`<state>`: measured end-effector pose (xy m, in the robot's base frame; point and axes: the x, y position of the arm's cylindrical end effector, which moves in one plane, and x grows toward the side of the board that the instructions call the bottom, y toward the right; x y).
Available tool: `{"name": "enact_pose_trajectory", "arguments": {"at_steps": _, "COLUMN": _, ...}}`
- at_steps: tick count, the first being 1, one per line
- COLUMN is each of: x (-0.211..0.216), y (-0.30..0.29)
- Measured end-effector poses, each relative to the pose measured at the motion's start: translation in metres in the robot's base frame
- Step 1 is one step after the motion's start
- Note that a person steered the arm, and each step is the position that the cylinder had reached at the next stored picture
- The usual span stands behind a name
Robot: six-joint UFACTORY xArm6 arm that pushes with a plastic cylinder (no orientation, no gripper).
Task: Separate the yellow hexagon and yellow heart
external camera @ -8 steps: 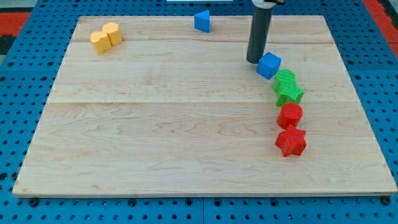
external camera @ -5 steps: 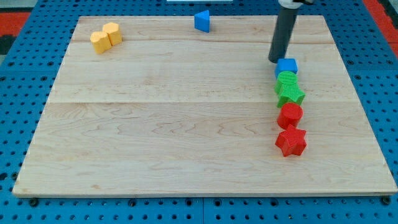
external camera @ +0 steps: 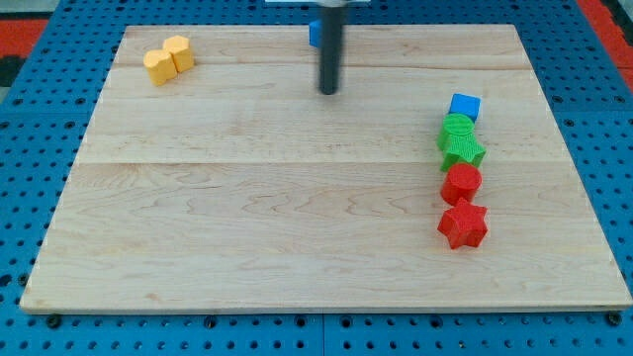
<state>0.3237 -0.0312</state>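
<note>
Yellow is where your attention belongs: the yellow hexagon (external camera: 157, 67) and the yellow heart (external camera: 179, 52) sit in the upper left of the frame, pressed against each other, the heart down and to the left of the hexagon. Which of the two is which shape is hard to be sure of at this size.

You have no pincer on this arm, so nothing opens or closes; the arm ends in a dark rod. My tip (external camera: 327, 92) rests on the pale wooden board (external camera: 297, 218) in the upper middle of the frame, well apart from the yellow pair and touching no block. The rod looks slightly blurred.

Just behind the rod, at the frame's top edge, you can see a sliver of a blue block (external camera: 314, 35), mostly hidden, so its shape cannot be made out.

Down the right side of the frame runs a column of blocks: a blue cube (external camera: 464, 107) at the top, then a green cylinder (external camera: 455, 129) touching a green star (external camera: 462, 150), then a red cylinder (external camera: 461, 183) and a red star (external camera: 463, 225) at the bottom. Each block touches or nearly touches the next.

Around the board you see a blue perforated surface (external camera: 40, 178).
</note>
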Motion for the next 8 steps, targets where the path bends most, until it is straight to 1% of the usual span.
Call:
{"name": "enact_pose_trajectory", "arguments": {"at_steps": 1, "x": 0.010, "y": -0.121}}
{"name": "enact_pose_trajectory", "arguments": {"at_steps": 2, "x": 0.010, "y": -0.252}}
{"name": "enact_pose_trajectory", "arguments": {"at_steps": 3, "x": -0.002, "y": -0.273}}
{"name": "enact_pose_trajectory", "arguments": {"at_steps": 4, "x": -0.037, "y": -0.273}}
{"name": "enact_pose_trajectory", "arguments": {"at_steps": 5, "x": -0.051, "y": -0.259}}
{"name": "enact_pose_trajectory", "arguments": {"at_steps": 6, "x": -0.051, "y": -0.204}}
{"name": "enact_pose_trajectory", "arguments": {"at_steps": 7, "x": -0.056, "y": -0.193}}
{"name": "enact_pose_trajectory", "arguments": {"at_steps": 8, "x": -0.066, "y": -0.227}}
